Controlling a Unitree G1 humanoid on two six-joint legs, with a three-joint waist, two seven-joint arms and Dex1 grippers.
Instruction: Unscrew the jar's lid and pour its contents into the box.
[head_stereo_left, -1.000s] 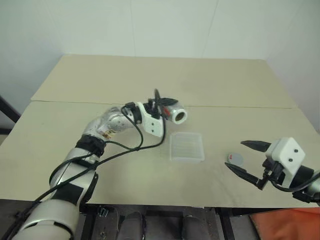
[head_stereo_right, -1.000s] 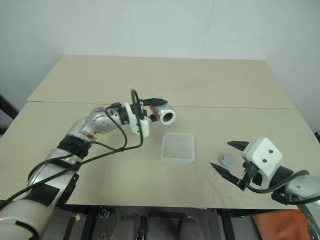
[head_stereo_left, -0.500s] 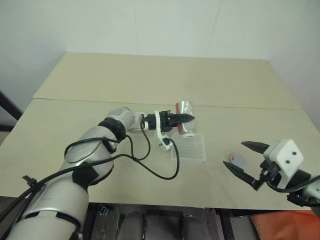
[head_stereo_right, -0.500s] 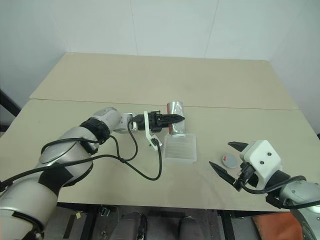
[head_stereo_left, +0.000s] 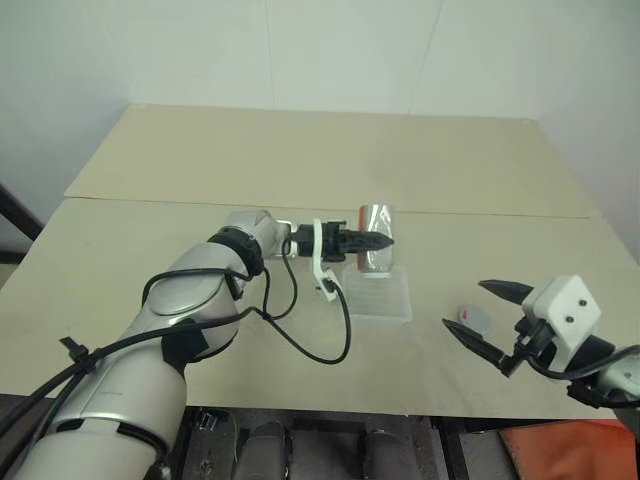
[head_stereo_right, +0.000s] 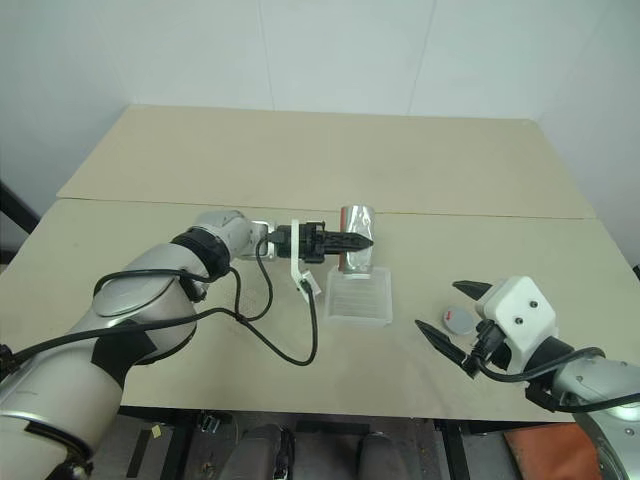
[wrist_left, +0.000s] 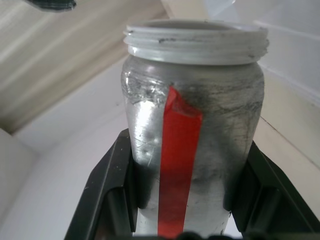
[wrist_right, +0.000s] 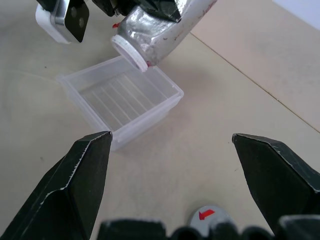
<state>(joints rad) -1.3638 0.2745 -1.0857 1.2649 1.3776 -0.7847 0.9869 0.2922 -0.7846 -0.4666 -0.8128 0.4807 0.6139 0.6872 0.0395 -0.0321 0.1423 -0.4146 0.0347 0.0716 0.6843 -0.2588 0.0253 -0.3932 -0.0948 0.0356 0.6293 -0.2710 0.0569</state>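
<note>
The small silver jar with a red stripe (head_stereo_left: 374, 237) is gripped by the left pincer (head_stereo_left: 372, 240) and tipped mouth-down over the shallow white plastic box (head_stereo_left: 380, 297), while the right pincer (head_stereo_left: 478, 315) is held open.

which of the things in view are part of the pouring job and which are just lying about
Part of the job:
- jar, tipped mouth-down over the box, held by the left claw
- box
- lid, already off, on the table beside the open right claw

Just lying about:
- nothing besides the table itself
</note>
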